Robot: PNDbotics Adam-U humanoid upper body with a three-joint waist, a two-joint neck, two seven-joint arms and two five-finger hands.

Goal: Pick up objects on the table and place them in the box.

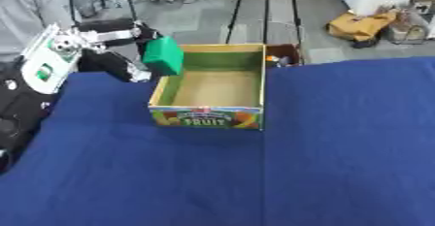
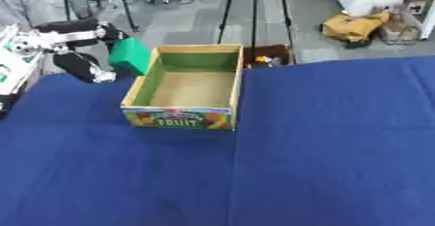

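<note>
Cloth, deep blue and bare in the near half, covers the table (image 1: 280,171); no loose object shows on it in either view. Farther in, left of centre, stands the cardboard fruit box (image 1: 210,117), open at the top, its printed panel facing the camera and its tan floor holding nothing that can be seen. At the box's far left corner the left hand (image 1: 136,32) comes in from the left edge, fingers curled round a green block (image 1: 163,55), which hangs tilted in the air by the left wall, above the rim and not yet over the opening. The right hand is out of sight in both views. Judging from this, the step is the drop into the box. To do it well, the block should be kept high enough for its lower edge to clear the wall, carried rightward until it sits over the middle of the floor, then lowered before the fingers open, so it neither catches the rim nor tips the light box. Beyond the table lies a grey floor with tripod legs (image 1: 242,11).
</note>
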